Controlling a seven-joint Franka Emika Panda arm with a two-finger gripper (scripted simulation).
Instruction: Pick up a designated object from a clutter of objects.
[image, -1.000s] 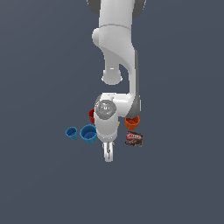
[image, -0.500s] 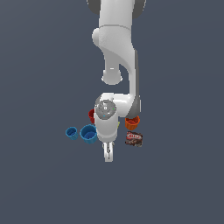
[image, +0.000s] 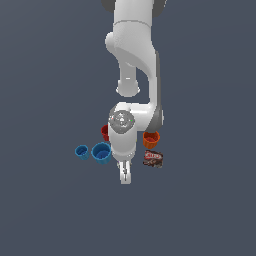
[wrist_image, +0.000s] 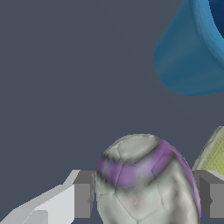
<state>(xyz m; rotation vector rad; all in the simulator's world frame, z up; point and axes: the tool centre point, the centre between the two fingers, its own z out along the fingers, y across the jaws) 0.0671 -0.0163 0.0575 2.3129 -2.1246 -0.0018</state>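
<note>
The gripper (wrist_image: 142, 201) sits low over the floor with its two fingers (wrist_image: 83, 194) set wide, one on each side of the ball (wrist_image: 146, 181). The ball lies between the pads at the near edge of the clutter, just beside a large blue cup (wrist_image: 192, 52) and a yellow-green pad (wrist_image: 216, 151). Whether the pads touch the ball cannot be told from the wrist view; no clear gap shows on either side.

To do the grasp well:
- Keep the ball centred between the pads so both meet it at its widest line.
- Close slowly. A round, smooth body is likely to squirt out if one pad arrives first.
- Lift straight up, clear of the yellow-green pad and the blue cup.

Hidden or unclear:
- In the exterior view the arm covers the ball, so only the gripper (image: 125, 177) shows there.
- That view does show the small blue cup (image: 82, 151), the red cup (image: 105, 132), the orange cup (image: 151, 138) and the brown packet (image: 153, 158).
- The red cup is half behind the wrist.
- The fingertips do show in the wrist view.
</note>
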